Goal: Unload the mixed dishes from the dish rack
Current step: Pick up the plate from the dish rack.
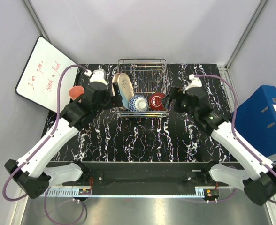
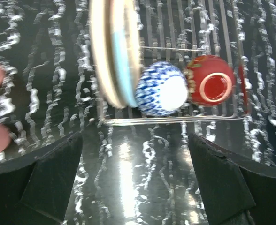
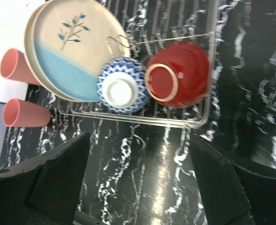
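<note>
At the near right corner of the dish rack, the right end effector, jaws wide and empty, faces the red bowl just to its left. The left end effector, equally wide, flanks the plates standing on edge at the rack's left side, by the bench's far edge.

The tabletop is black with white marble-style veining. A whiteboard carrying reddish handwriting sits at an angle at the far-left corner. A blue lever-arch binder is positioned beside the right edge.
</note>
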`<state>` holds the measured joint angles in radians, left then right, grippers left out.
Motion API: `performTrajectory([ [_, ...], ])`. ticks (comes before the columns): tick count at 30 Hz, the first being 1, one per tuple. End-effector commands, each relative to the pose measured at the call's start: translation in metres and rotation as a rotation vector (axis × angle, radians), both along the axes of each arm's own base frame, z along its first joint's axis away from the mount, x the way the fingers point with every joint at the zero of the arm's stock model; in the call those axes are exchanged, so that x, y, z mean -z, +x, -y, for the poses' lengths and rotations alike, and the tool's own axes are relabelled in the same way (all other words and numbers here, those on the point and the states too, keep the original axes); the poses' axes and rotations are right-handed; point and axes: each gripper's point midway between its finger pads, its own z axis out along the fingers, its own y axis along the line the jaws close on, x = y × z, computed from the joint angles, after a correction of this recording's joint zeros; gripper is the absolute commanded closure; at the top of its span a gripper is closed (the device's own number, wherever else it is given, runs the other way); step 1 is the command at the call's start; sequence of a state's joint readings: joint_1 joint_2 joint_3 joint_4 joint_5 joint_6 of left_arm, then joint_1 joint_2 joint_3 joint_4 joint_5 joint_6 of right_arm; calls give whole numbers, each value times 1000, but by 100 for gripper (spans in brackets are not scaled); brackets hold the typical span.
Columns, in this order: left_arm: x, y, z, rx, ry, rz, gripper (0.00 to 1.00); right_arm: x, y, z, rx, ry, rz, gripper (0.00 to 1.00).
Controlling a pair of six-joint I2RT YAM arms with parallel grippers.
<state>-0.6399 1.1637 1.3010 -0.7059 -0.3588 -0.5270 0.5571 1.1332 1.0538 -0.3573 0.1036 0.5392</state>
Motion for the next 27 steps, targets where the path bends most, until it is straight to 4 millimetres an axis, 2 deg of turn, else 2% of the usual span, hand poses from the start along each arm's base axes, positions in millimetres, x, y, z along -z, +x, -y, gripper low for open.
performTrajectory([
  [1,-20,13,-30,-119,58,136,1,-8,-12,33,99,-25,80,6],
  [2,-23,19,-32,-118,45,127,1,-4,-16,38,107,-31,79,6],
  [4,-4,36,-32,-129,55,50,1,1,-19,39,101,-38,69,6],
  [7,9,63,-46,-182,53,-3,5,8,-19,41,106,-58,60,6],
  [8,18,78,-52,-202,55,-35,6,10,-18,42,106,-67,59,5],
  [13,16,114,-54,-220,41,-17,12,16,-15,35,83,-65,44,5],
  [14,9,121,-58,-228,31,-4,12,19,-16,33,78,-61,36,6],
  [15,14,128,-59,-235,34,-19,13,20,-15,33,79,-58,37,5],
  [18,7,139,-61,-232,11,-11,14,21,-14,32,79,-54,37,5],
  [22,-6,144,-60,-227,-13,16,15,24,-14,34,88,-62,41,5],
  [27,-14,146,-29,-132,-105,20,23,31,-10,29,80,-65,27,5],
])
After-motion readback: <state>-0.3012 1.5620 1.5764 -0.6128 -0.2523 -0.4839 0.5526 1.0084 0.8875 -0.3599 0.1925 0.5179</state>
